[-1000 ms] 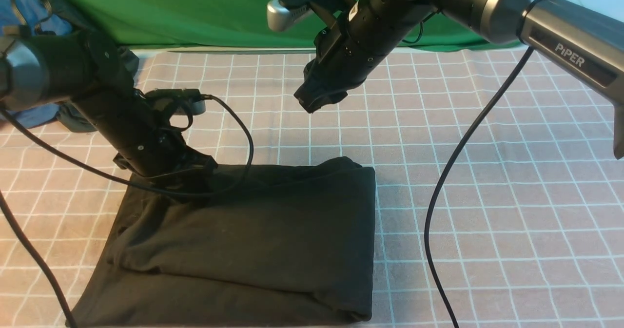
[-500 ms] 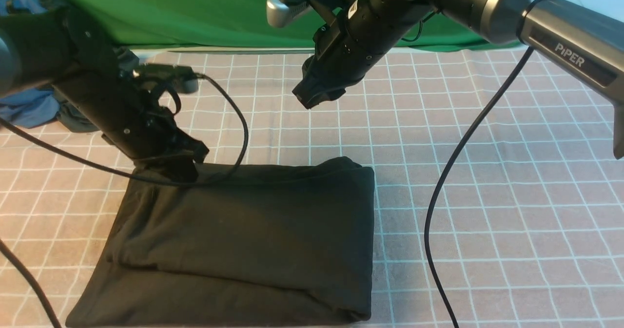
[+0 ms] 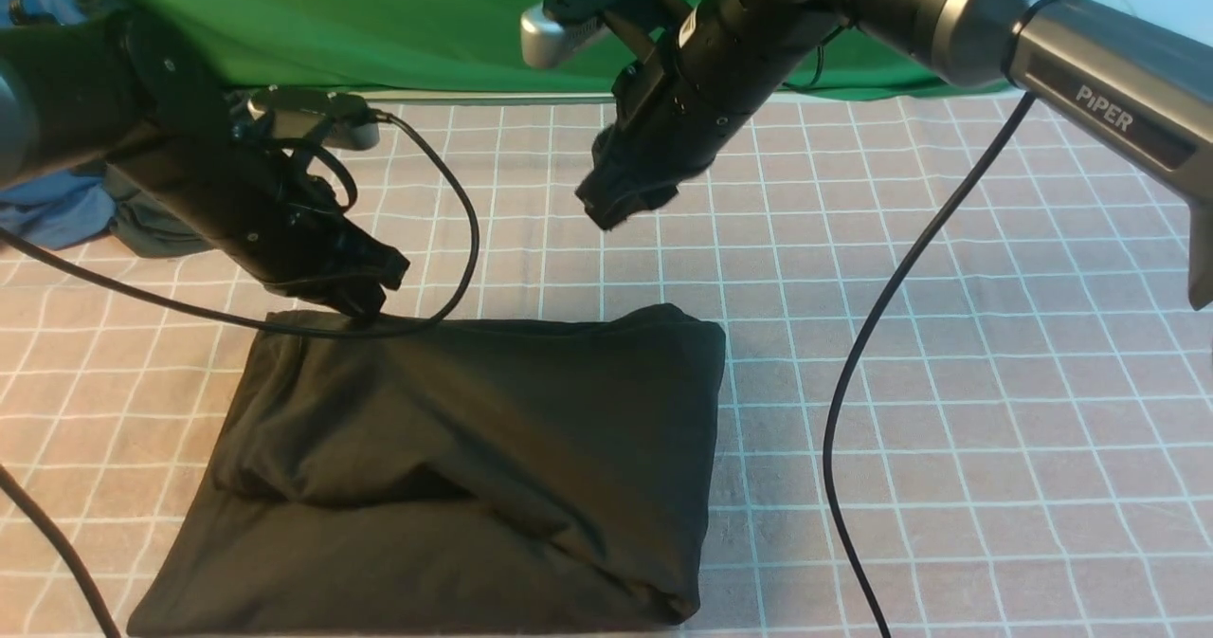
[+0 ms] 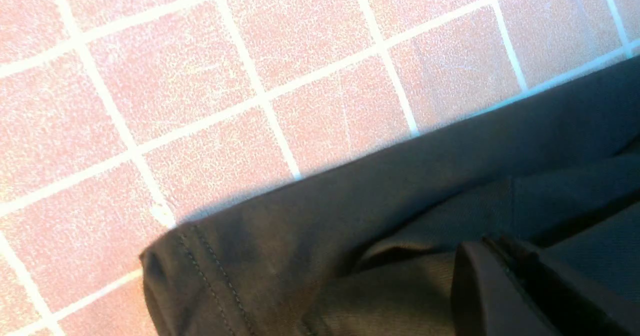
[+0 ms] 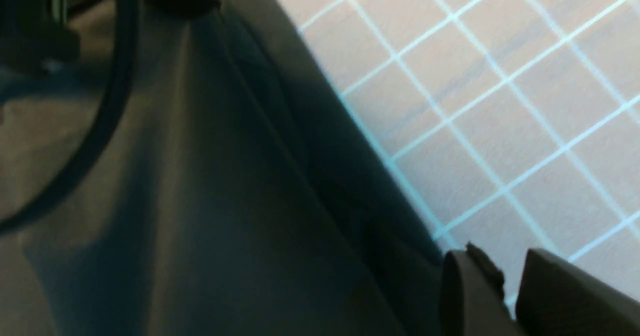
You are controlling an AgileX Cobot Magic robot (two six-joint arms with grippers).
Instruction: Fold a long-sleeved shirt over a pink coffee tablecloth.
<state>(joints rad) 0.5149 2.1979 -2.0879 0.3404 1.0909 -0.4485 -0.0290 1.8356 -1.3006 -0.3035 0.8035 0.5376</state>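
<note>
black cotton, folded into a thick rectangular bundle, the long-sleeved shirt (image 3: 455, 467) lies on the pink coffee tablecloth (image 3: 995, 382), in the near left part of the front view. its top layer sags in a soft diagonal crease toward the near right corner. a stitched hem corner shows in the left wrist view, resting flat on the gridded pink cloth.

the left gripper (image 3: 365, 287) sits at the far left corner of the bundle, its tip right at the shirt's far edge. its fingers (image 4: 500, 286) are pressed together with no gap showing, and in the left wrist view they lie against dark fabric; whether any cloth is caught between them cannot be told. a black cable (image 3: 445, 240) loops from that arm and drapes across the shirt's far edge.

the right gripper (image 3: 611, 204) hangs well above the tablecloth, beyond the shirt's far right corner and apart from it. its two fingers (image 5: 470, 296) stand slightly apart with a narrow gap, holding nothing.

behind the table hangs a green backdrop (image 3: 379, 22). a blue cloth (image 3: 57, 216) bunched with a dark garment lies at the far left edge.
</note>
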